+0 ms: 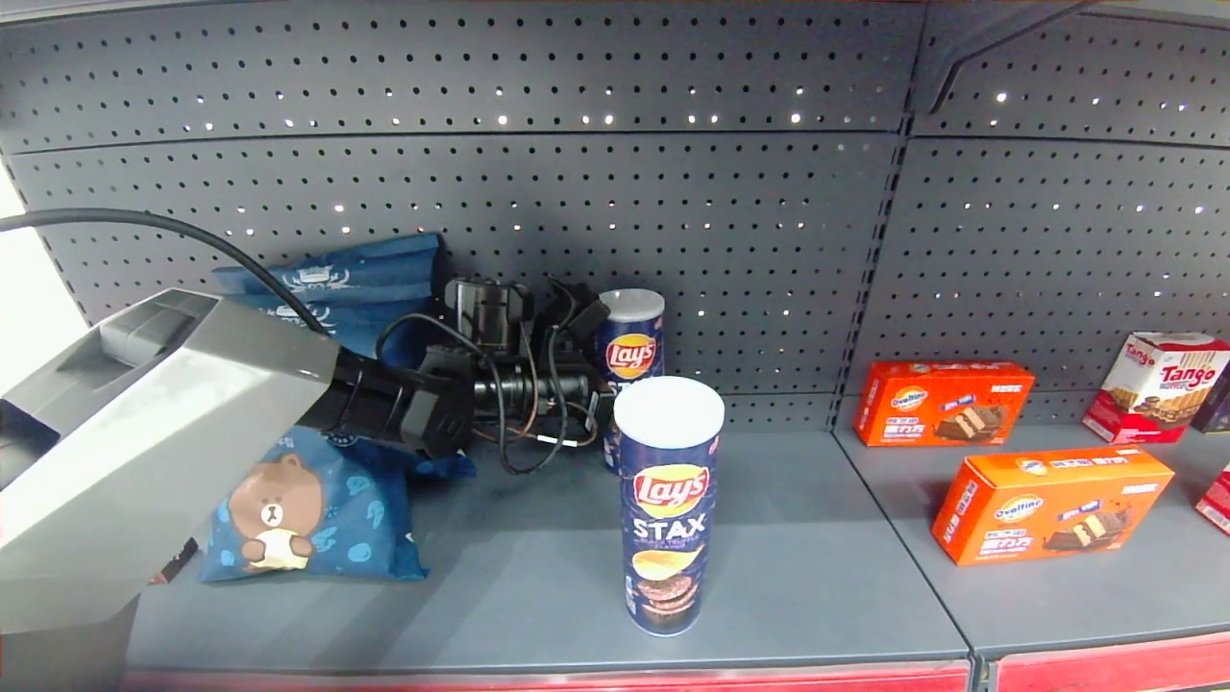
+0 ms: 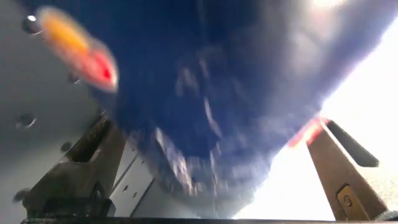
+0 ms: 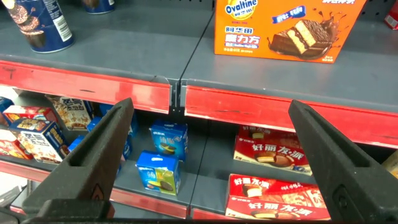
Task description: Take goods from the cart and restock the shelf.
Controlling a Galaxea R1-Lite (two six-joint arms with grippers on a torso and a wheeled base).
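Note:
Two dark blue chips cans with white lids stand on the grey shelf. The front can is near the shelf's front edge and also shows in the right wrist view. The rear can stands by the pegboard. My left gripper reaches in from the left and is open at the rear can, with its fingers on either side. My right gripper is open and holds nothing, in front of the shelf's red front edge.
Blue snack bags lie left of the cans, under my left arm. Orange boxes and a white-red box sit on the right bay. Lower shelves hold blue boxes and red boxes.

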